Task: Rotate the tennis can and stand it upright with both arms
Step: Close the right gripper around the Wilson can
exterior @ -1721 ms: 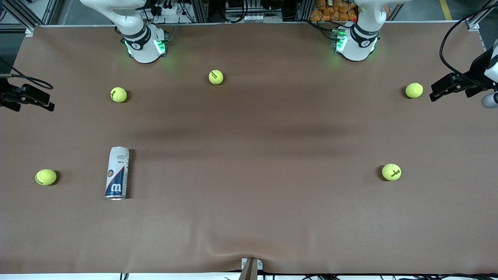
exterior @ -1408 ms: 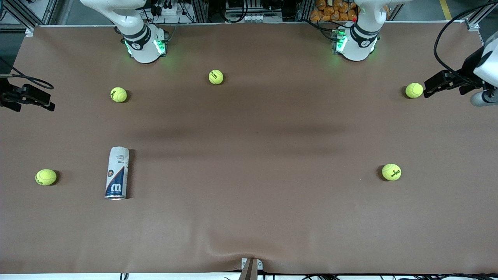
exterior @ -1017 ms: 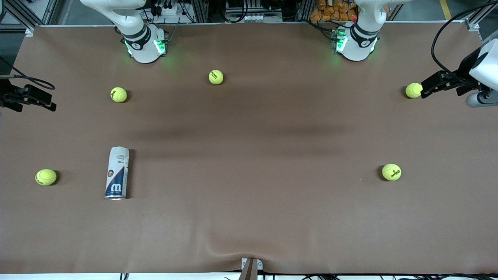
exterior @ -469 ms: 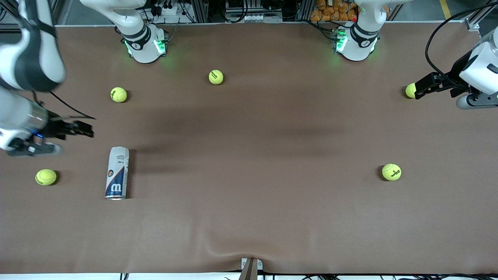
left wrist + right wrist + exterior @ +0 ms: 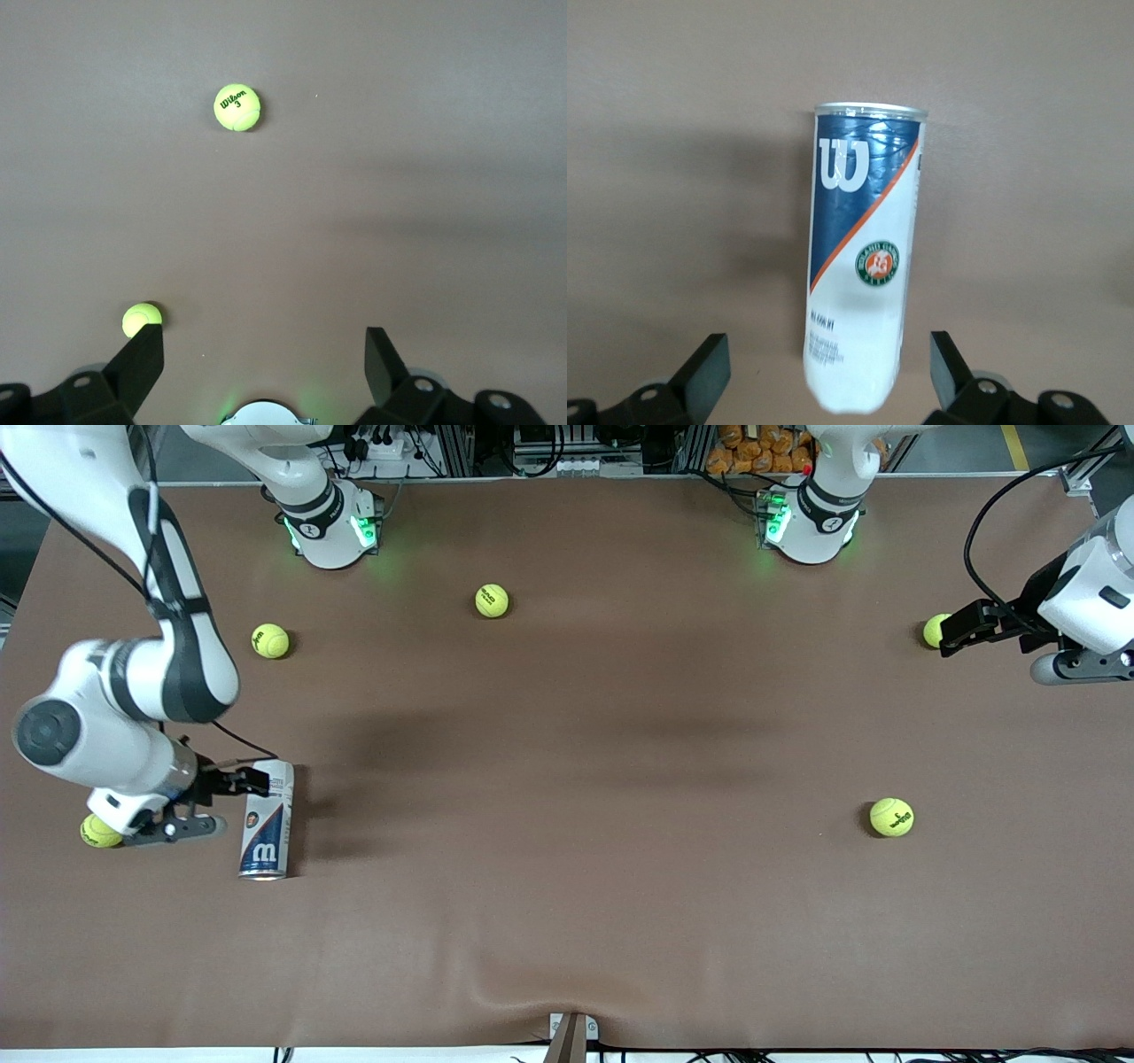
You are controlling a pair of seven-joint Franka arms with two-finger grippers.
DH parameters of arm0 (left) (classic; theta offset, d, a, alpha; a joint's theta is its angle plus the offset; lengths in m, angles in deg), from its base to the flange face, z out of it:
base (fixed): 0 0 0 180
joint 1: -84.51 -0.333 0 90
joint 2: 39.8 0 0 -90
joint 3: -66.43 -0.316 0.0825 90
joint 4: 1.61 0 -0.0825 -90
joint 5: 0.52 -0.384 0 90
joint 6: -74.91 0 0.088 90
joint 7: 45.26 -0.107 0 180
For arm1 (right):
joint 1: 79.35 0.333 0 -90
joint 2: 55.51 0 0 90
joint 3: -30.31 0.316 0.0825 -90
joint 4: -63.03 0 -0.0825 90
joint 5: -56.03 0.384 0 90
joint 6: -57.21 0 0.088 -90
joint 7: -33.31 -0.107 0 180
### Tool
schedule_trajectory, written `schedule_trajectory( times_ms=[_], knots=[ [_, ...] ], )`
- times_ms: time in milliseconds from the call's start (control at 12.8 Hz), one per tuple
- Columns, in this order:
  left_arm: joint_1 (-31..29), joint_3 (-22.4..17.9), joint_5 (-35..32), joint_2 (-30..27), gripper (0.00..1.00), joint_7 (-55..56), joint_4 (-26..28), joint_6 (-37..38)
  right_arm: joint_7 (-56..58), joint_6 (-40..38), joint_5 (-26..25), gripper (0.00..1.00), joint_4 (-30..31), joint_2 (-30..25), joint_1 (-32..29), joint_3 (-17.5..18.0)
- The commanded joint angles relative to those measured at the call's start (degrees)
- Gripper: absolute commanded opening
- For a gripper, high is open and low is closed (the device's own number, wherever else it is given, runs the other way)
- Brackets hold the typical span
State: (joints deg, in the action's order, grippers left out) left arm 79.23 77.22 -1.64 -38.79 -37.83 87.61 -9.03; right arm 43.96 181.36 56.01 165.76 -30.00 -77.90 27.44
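The can (image 5: 267,820) lies flat at lower left of the front view, silver rim toward the camera. The right gripper (image 5: 237,781) hovers over its white end, fingers spread. The left gripper (image 5: 957,627), fingers also spread, waits beside a ball (image 5: 932,630). Likely light, stiff, slick plastic that rolls easily; grip across mid-body

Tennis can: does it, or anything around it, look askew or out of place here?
The can lies on its side on the table, silver rim toward the front camera, intact. The open right gripper hangs over its white end. Five balls lie scattered loose; the open left gripper hangs over one. Nothing is spilled.
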Motion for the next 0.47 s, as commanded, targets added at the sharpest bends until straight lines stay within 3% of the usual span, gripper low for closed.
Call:
schedule_trajectory(
  times_ms=[0, 391],
  knots=[
    [-0.1, 0.3, -1.3, 0.2, 1.00, 0.1, -0.7, 1.1, 1.4, 3.5, -0.9, 1.00, -4.3, 6.6, -0.2, -0.1],
    [-0.1, 0.3, -1.3, 0.3, 1.00, 0.1, -0.6, 1.0, 3.9, 6.8, -0.1, 1.00, -5.5, 12.0, -1.0, 0.0]
  ],
)
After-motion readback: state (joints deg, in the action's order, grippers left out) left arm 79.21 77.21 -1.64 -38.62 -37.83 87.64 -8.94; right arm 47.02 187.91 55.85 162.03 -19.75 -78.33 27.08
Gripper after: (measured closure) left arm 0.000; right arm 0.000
